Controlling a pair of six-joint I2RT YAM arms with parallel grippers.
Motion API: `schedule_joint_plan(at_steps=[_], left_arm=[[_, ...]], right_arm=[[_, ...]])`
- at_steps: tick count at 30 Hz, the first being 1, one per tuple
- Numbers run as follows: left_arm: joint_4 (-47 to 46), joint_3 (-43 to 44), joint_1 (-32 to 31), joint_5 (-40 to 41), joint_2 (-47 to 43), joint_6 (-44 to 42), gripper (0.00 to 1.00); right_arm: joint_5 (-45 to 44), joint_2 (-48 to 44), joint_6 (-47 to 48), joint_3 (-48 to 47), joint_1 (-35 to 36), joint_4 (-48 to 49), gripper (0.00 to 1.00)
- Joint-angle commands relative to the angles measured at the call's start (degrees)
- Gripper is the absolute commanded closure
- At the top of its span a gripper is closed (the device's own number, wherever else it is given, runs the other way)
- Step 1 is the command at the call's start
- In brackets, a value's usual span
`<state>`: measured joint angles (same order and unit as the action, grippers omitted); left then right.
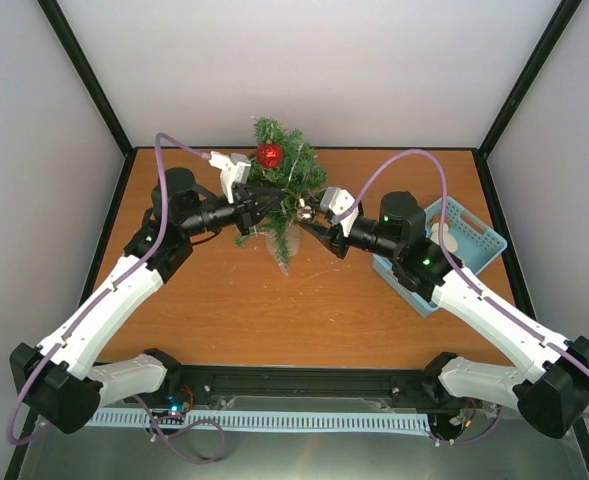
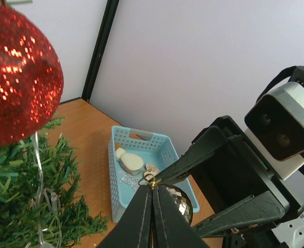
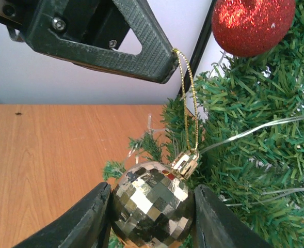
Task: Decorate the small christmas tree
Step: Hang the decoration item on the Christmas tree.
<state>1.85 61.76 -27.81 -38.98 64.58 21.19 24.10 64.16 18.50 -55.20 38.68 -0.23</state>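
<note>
The small christmas tree (image 1: 290, 180) stands at the back middle of the counter (image 1: 224, 300), close to the rear wall, and both my arms reach in to meet at its front. My right fingers (image 3: 84, 222) are closed partway around a gold mirror ball (image 3: 152, 204), one pad pressed to each side of it, its cap tipped toward the branches. From that cap a thin gold loop (image 3: 187, 103) runs up taut to my left fingers (image 2: 141, 212), which are pinched fully together on the top of the thread. The ball sits right against the green needles on the tree's right side; whether it touches them I cannot tell. A red glitter ball (image 1: 270, 155) hangs near the tree's top, and a clear light wire (image 3: 255, 129) threads through the branches. A pale blue basket (image 1: 474, 222) holding a few pale pieces sits at the counter's right edge, partly under my right arm.
</note>
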Motion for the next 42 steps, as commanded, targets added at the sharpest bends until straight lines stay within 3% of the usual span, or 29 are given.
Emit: schedule_joint_plan(at_steps=[1, 7, 25, 31, 37, 42], left_arm=[[2.01, 0.65, -1.34, 2.43, 0.38, -2.51, 0.99], [-0.94, -4.16, -1.61, 3.34, -0.5, -1.5, 0.99], [1.82, -9.15, -1.63, 9.3, -2.17, -4.14, 0.99], [-0.52, -9.22, -1.92, 5.7, -1.51, -2.83, 0.99], [0.64, -6.2, -8.53, 11.52, 1.31, -5.46, 0.99], [-1.63, -6.61, -9.36, 13.71, 1.49, -4.38, 0.99]], right_arm=[[-2.68, -0.66, 2.84, 1.07, 0.42, -0.46, 0.59], [-6.4, -0.38, 5.91, 3.08, 0.42, -3.15, 0.59], [-4.02, 5.45, 5.45, 0.28, 0.96, -3.72, 0.62], [-8.86, 2.93, 5.01, 1.7, 1.05, -5.74, 0.61], [-13.48, -1.83, 5.65, 5.45, 1.0, -6.07, 0.61], [-14.89, -3.57, 5.31, 7.13, 1.01, -8.12, 0.61]])
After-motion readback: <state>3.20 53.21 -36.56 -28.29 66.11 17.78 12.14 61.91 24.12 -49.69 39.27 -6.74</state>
